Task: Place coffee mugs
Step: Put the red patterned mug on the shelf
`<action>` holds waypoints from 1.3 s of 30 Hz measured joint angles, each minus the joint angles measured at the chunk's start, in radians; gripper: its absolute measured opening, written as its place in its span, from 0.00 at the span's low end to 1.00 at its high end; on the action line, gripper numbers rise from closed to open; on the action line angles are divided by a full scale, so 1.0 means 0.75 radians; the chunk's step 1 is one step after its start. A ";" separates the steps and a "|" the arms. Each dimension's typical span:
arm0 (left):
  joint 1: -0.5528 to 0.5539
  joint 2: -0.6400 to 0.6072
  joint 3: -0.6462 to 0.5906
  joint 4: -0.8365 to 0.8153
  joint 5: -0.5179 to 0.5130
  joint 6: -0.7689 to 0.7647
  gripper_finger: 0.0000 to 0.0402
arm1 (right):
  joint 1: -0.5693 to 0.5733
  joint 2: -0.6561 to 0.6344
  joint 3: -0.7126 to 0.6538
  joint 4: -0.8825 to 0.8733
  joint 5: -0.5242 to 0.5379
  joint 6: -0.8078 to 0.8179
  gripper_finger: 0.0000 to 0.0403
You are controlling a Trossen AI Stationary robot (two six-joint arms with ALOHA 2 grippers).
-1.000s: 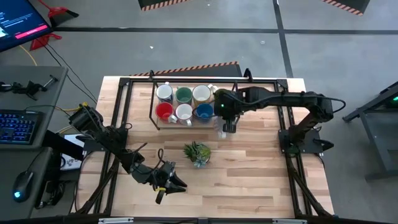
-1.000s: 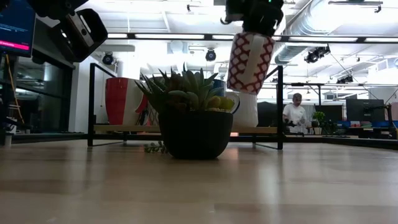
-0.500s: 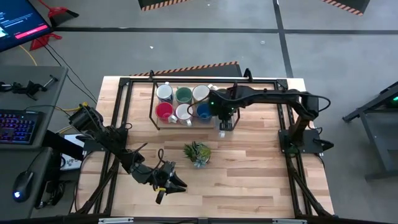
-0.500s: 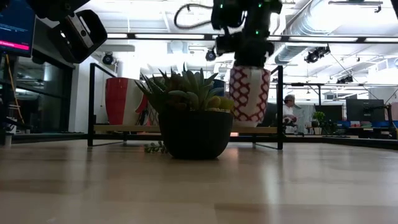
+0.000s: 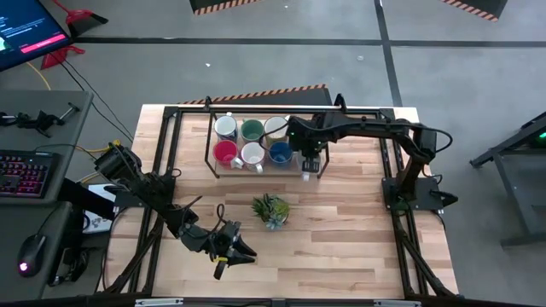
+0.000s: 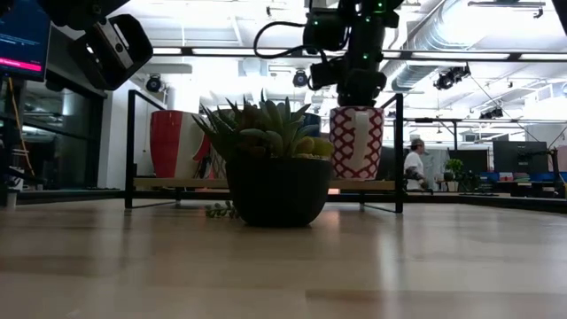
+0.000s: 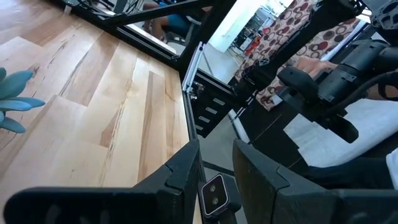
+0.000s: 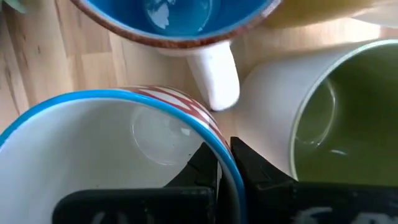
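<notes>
My right gripper (image 5: 312,164) is shut on a white mug with a red pattern and a blue rim (image 6: 356,142), at the right near corner of a black wire rack (image 5: 212,145). The mug stands upright, its base at the rack's shelf. Several more mugs stand in the rack: a blue one (image 8: 180,18) with a white handle and an olive-lined one (image 8: 336,118) right beside it, and red (image 5: 225,153), green (image 5: 252,130) and white ones (image 5: 225,126). My left gripper (image 5: 232,247) waits near the table's near edge, open by a narrow gap. My right gripper pinches the patterned mug's rim (image 8: 225,155), one finger (image 8: 208,165) inside the mug and one (image 8: 252,165) outside. It comes from above, pointing down. The mug is upright with its base at the rack's shelf (image 6: 356,180); whether it rests there cannot be told.
A small spiky plant in a dark pot (image 5: 271,210) stands on the table in front of the rack. The rack's upright posts (image 6: 398,151) flank the held mug. Bare wood lies right of the plant. A person (image 6: 413,164) is in the room far behind.
My right gripper has come down with the patterned mug and shifted slightly toward the table's far edge. The mug, a second ago hanging well above the rack's shelf, now stands at shelf level beside the blue mug, still upright.
</notes>
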 joint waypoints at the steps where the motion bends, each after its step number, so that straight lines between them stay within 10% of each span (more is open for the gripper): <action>1: 0.000 0.000 0.000 0.000 -0.001 -0.002 0.22 | -0.004 0.000 0.000 -0.002 -0.001 0.000 0.00; 39: 0.000 0.000 0.000 0.001 0.000 -0.003 0.22 | -0.010 -0.020 0.000 -0.025 0.098 0.013 0.13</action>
